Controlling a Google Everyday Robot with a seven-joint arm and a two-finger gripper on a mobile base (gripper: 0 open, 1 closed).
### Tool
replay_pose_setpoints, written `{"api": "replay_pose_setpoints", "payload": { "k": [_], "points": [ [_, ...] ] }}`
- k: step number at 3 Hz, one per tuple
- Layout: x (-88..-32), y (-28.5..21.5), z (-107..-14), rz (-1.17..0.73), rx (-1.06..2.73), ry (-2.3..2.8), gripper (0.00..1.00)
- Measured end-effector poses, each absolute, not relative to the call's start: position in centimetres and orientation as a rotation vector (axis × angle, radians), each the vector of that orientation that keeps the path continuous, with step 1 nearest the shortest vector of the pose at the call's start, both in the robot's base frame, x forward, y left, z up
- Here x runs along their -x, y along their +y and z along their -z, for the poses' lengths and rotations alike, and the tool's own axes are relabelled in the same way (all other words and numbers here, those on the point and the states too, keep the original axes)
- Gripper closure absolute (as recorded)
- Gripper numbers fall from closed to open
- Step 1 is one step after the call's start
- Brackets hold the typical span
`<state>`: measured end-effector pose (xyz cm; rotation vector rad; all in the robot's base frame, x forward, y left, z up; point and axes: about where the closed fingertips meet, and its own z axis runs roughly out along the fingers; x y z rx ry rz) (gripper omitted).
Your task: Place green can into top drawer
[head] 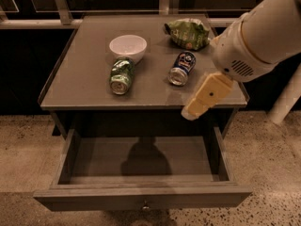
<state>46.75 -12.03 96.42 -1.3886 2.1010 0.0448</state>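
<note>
Camera view: green can [121, 76] lies on its side on table [80, 79], left of centre, just in front of bowl [128, 46]. Blue can [181, 68] lies right of centre, bag [188, 33] behind it. Gripper [205, 96] hangs over table's front-right corner, open. Drawer [141, 199] stands pulled out under table top.
</note>
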Motion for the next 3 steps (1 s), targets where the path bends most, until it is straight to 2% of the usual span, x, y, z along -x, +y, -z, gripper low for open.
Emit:
{"api": "replay_pose_setpoints", "payload": {
  "k": [1,3],
  "points": [
    [-47.8,-10.1,-96.3,-0.087,1.332,2.066,0.00],
    [-48.7,-9.9,-93.8,-0.100,0.962,2.124,0.00]
  ]
}}
